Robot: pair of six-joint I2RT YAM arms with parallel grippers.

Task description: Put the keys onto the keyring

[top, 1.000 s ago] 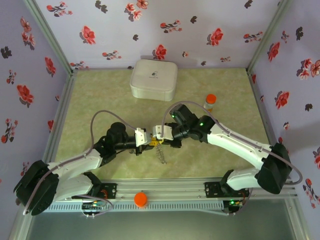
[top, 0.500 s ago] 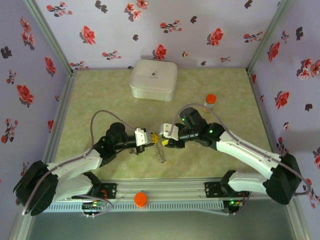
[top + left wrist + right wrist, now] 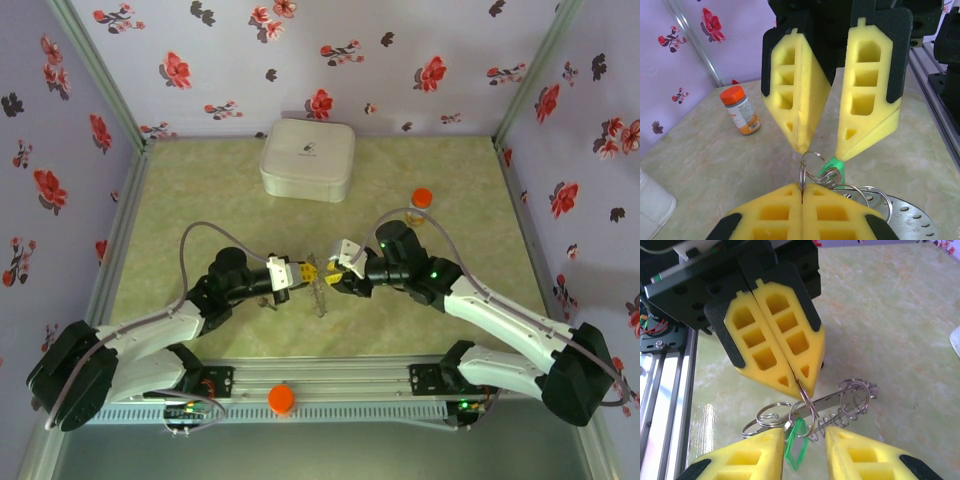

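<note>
While the left gripper (image 3: 801, 384) pressed its yellow pads together on a thin metal loop (image 3: 809, 409), the right gripper (image 3: 804, 439) stood with jaws apart, the green tab (image 3: 795, 446) hanging between them. The toothed grey keyring (image 3: 856, 392) showed just behind that cluster.

Left gripper (image 3: 802, 189): bottom centre, pads pressed together on thin metal ring (image 3: 803, 172).
Right gripper (image 3: 824, 150): top, fingers apart.
Green tab (image 3: 833, 167): centre, beside the ring.
Bottle (image 3: 741, 110): left, upright, orange cap.
</note>
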